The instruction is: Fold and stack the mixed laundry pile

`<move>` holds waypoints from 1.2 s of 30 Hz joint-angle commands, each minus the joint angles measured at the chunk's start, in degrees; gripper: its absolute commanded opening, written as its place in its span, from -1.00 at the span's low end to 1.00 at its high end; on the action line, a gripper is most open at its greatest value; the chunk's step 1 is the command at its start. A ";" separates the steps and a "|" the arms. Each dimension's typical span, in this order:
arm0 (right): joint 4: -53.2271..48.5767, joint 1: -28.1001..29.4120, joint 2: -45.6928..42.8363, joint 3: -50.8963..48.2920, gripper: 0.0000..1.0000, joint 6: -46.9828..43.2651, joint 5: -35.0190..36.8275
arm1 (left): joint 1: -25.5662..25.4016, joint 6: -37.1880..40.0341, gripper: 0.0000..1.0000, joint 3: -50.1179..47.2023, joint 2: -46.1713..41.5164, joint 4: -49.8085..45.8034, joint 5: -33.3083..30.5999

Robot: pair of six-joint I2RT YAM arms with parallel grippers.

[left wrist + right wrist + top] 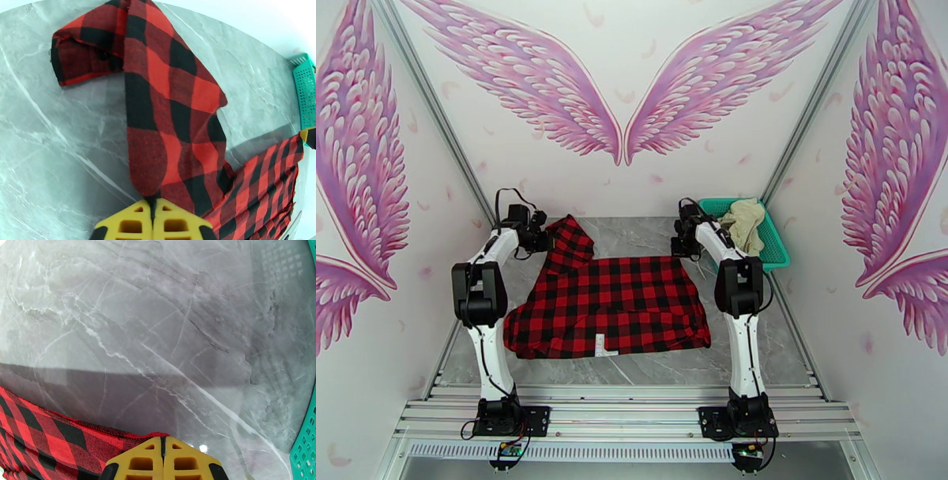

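Observation:
The red-and-black checked shirt lies spread flat on the marble table, white label near its front hem. One sleeve stretches off the far left corner, its cuff folded over on the table. My left gripper is shut on that sleeve's cloth. At the shirt's far right corner my right gripper is shut, with the shirt's hem running in at its fingertips. The cream garment sits crumpled in the teal basket.
The teal mesh basket stands at the table's far right corner, close to the right of my right gripper. Bare marble stretches beyond the shirt to the back wall. Metal rails run along the near edge.

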 commanded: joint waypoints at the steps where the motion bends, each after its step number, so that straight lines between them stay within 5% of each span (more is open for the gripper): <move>1: 1.57 -0.49 -4.71 -2.70 -1.00 -2.19 -0.12 | 0.53 1.55 -1.00 -3.85 -6.04 2.79 2.69; 16: 7.92 -0.35 -16.80 -18.45 -1.00 -2.07 -2.24 | 2.16 0.17 -1.00 -20.24 -20.02 9.51 4.80; 36: 20.66 -0.24 -35.67 -49.69 -0.89 0.84 -2.80 | 3.00 -3.44 -1.00 -54.25 -44.12 17.39 1.77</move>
